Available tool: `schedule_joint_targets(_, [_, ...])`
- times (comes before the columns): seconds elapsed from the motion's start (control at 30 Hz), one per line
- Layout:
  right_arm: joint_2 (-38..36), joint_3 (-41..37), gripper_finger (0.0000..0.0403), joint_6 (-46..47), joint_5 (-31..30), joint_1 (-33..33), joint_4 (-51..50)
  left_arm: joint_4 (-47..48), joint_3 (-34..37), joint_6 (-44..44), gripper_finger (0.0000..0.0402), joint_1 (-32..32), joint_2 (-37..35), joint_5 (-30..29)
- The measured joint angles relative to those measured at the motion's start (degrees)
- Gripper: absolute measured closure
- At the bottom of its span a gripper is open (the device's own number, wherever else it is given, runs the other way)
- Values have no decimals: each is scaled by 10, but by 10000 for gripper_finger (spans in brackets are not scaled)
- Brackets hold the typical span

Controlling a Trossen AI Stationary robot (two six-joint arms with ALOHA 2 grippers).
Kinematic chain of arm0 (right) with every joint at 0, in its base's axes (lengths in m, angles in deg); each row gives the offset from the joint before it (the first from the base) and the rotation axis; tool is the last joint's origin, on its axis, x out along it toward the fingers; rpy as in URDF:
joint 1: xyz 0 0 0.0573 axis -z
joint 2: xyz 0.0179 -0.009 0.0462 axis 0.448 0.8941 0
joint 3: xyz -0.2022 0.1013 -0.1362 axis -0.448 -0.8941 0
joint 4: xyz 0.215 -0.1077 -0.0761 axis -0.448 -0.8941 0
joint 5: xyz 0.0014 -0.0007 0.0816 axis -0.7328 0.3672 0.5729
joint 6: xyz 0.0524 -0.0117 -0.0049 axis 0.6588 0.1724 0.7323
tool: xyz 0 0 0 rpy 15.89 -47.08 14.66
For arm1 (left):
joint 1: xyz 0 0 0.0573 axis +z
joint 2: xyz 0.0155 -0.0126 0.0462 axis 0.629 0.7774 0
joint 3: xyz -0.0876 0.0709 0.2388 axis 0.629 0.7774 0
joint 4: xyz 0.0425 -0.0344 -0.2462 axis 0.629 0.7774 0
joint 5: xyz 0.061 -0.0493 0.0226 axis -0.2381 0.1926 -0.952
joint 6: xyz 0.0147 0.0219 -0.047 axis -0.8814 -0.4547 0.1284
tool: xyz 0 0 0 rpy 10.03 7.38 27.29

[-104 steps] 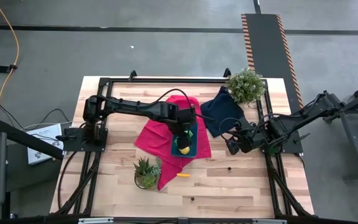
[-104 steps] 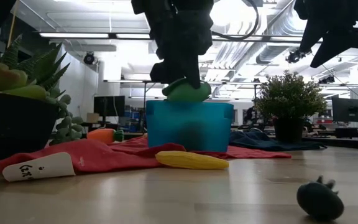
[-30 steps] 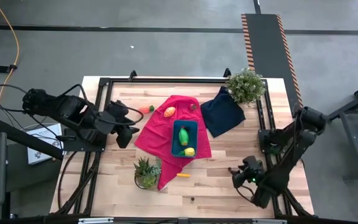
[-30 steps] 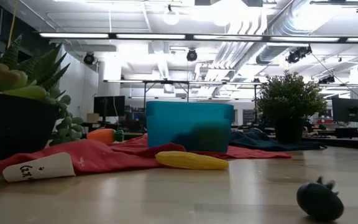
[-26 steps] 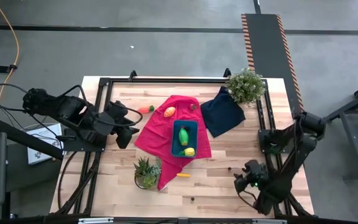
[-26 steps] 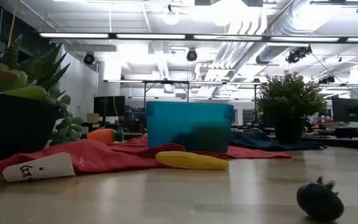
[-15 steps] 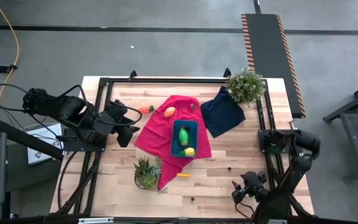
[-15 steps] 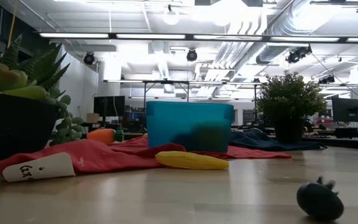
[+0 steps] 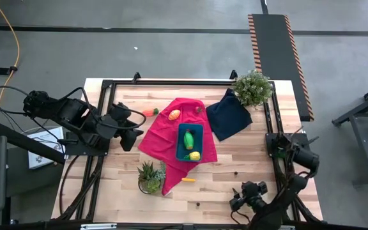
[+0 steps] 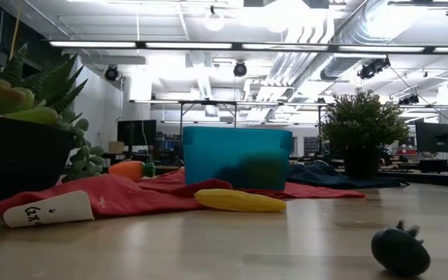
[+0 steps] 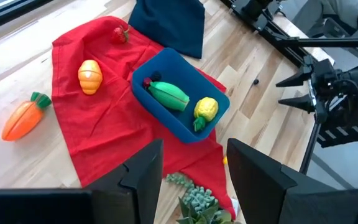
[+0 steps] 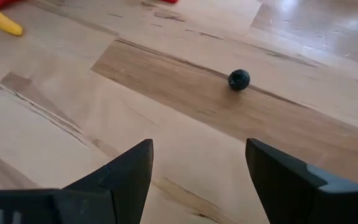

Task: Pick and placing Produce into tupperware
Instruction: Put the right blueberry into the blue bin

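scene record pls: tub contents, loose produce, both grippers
tub: teal tupperware on the red cloth
in tub: green piece, yellow piece
loose on cloth: orange piece, small red piece
loose on table: carrot, yellow corn, small dark piece
left gripper: over the table's left part, empty
right gripper: open, near front right corner, empty
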Motion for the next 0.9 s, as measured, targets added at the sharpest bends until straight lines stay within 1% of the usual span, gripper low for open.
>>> schedule_joint_targets(0.1, [18,25,156,4,18,14,-30,6,0,-13,236,0,0,14])
schedule_joint_targets(0.27, [29,85,156,7,17,34,-73,29,0,-16,236,0,0,37])
schedule_joint_targets(0.37, [29,122,156,7,12,37,-116,31,0,-32,236,0,0,53])
schedule_joint_targets(0.67, [29,216,156,8,12,23,-187,30,0,-72,236,0,0,58])
schedule_joint_targets(0.8, [23,247,156,7,3,9,-186,30,0,-79,236,0,0,58])
schedule_joint_targets(0.9, [4,255,156,4,-9,-3,-186,28,0,-78,236,0,0,58])
